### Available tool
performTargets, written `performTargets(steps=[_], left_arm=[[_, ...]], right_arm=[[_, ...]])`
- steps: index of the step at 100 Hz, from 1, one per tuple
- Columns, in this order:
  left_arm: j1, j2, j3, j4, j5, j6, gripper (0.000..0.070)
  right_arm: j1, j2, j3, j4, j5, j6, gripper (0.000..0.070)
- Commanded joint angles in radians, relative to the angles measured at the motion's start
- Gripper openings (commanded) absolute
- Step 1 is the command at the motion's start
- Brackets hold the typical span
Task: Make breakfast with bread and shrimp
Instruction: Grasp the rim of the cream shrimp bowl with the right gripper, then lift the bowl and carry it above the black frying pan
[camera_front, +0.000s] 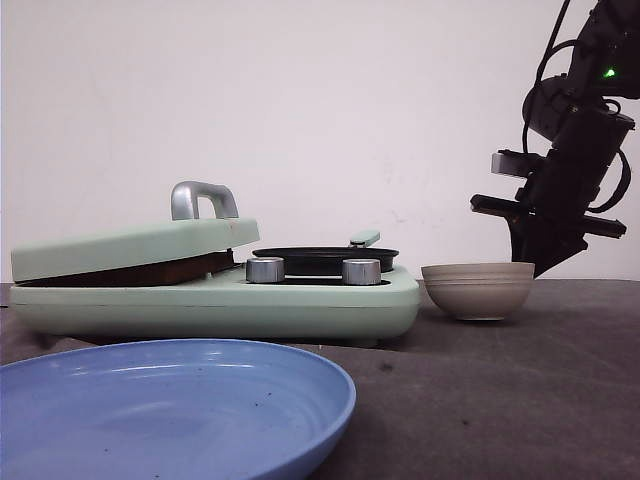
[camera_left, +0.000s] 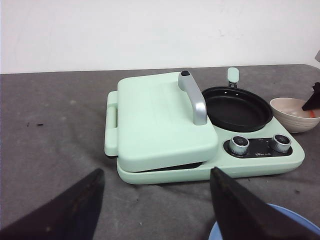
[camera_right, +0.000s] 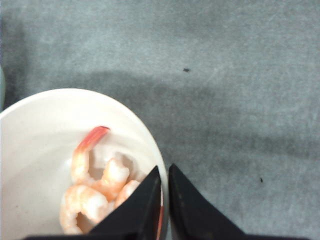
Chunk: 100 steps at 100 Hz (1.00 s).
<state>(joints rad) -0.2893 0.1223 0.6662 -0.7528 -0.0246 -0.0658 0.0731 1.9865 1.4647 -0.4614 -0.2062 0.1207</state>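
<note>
With our right end effector (camera_right: 163, 200) clenched on the rim of the ceramic bowl (camera_right: 30, 130) near the counter's right edge, we should keep its fingers closed and lift the bowl with the shrimp (camera_right: 95, 190) inside.

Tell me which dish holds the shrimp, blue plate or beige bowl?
The small beige ceramic bowl right of the green cooker holds the pink shrimp; the wide blue plate nearest the camera shows none.

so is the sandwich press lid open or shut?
Nearly shut: the lid rests tilted on the base, a dark gap at its front edge. Contents hidden.
</note>
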Motion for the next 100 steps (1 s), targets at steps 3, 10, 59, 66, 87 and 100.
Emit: performTargets(steps=[3,10,59,66,87,100], left_arm=[[-0.003,-0.002,0.005,0.011,-0.006,0.002,0.0348],[-0.003,-0.002,0.005,0.011,-0.006,0.001,0.0349],[-0.003,-0.002,0.005,0.012,-0.006,0.001,0.0348],[-0.003,-0.002,0.005,0.012,-0.006,0.001,0.0348],[-0.003,-0.002,0.005,0.011,-0.006,0.001,0.0349],[-0.003,-0.002,0.005,0.010,-0.006,0.001,0.0349]], right_arm=[[0.004,0.016,0.022,0.011,-0.004,0.027,0.0000],[0.003,0.012,0.022,0.012,-0.003,0.029,0.0000],[-0.005,-0.131,0.022,0.015,-0.029,0.038,0.0000],[-0.005,-0.161,0.022,0.017,-0.048,0.057,0.0000],[0.026,-0.198,0.022,0.095,-0.189,0.121,0.0000],[0.073,-0.197,0.022,0.126,-0.188,0.140,0.0000]])
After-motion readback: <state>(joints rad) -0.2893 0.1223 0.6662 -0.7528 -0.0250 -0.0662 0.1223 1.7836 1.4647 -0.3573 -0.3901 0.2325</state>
